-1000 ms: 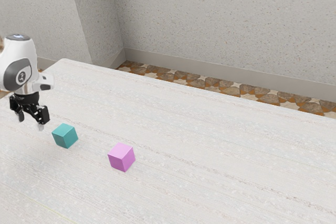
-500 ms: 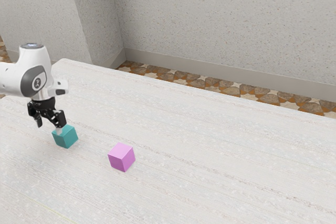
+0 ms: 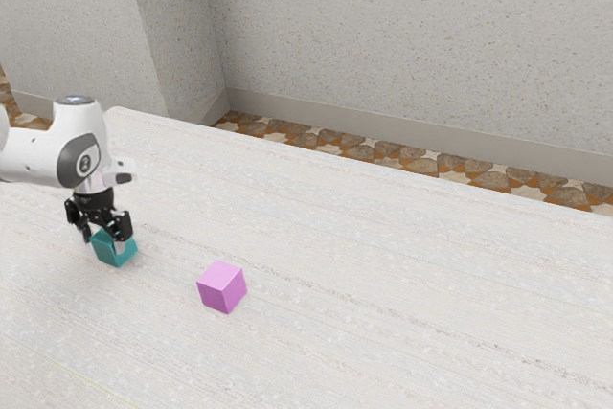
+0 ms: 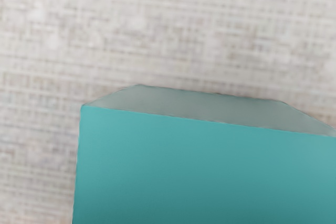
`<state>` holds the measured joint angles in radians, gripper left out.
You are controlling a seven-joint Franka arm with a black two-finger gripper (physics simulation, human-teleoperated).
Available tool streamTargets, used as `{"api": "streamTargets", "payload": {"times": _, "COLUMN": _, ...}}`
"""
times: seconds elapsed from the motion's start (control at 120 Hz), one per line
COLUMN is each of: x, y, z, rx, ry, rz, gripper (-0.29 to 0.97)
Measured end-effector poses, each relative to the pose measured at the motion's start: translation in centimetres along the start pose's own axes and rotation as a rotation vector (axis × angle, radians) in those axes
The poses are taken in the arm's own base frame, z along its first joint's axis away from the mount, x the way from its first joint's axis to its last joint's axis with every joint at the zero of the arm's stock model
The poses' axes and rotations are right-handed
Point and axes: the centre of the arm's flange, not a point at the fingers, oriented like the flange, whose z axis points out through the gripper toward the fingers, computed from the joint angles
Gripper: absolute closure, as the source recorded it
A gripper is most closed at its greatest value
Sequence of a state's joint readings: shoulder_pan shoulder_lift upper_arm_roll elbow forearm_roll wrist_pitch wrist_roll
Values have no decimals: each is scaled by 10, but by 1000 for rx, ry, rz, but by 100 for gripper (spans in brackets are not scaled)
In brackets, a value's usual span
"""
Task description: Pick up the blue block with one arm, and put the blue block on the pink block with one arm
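On table [image 3: 383,265], toward exterior view's left: blue block [image 3: 117,254], teal in tone, seated flat on the surface. Well apart from pink block [image 3: 221,286], which sits further toward exterior view's right and nearer the camera, also flat on the table.

Directly above blue block: gripper [image 3: 105,235], black, pointing straight down, lowered onto the block's upper part. Fingers spread apart, one at each side of the block, block between them. Firm contact on both sides not discernible; read as not clamped.

Markings: small dark round mark on grey joint cap of white arm [image 3: 48,155], too small to read.

Supplied by exterior view:
- Whole layout of both blocks and the gap between them.
- Arm entering from exterior view's left.
- Speckled grey wall [image 3: 383,35] behind the table.
- Strip of brown patterned floor [image 3: 383,152] at the wall's foot.

Supplied by wrist view:
- Close look at blue block [image 4: 199,171] just under the hand, with a flat, plain teal top face.
- Paler grey-green band along one edge of that face.
- Fine pale grain of table [image 4: 157,24] beyond the block.
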<state>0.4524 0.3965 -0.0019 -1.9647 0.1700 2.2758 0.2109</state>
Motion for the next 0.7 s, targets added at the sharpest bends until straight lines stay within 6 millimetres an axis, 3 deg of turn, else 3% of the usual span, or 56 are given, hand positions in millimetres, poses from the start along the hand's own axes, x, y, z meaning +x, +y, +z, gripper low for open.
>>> {"api": "streamTargets", "payload": {"times": 0.417, "x": 13, "y": 4, "z": 1, "rx": 5, "ry": 9, "rz": 2, "gripper": 32}}
{"api": "streamTargets", "payload": {"times": 0.483, "x": 15, "y": 14, "z": -10, "rx": 3, "ry": 22, "rz": 17, "gripper": 36}}
{"api": "streamTargets", "payload": {"times": 0.55, "x": 13, "y": 27, "z": -35, "rx": 1, "ry": 45, "rz": 37, "gripper": 39}}
{"api": "streamTargets", "payload": {"times": 0.625, "x": 8, "y": 49, "z": -63, "rx": 7, "ry": 66, "rz": 66, "gripper": 41}}
{"api": "streamTargets", "payload": {"times": 0.7, "x": 5, "y": 71, "z": -78, "rx": 7, "ry": 67, "rz": 94, "gripper": 42}}
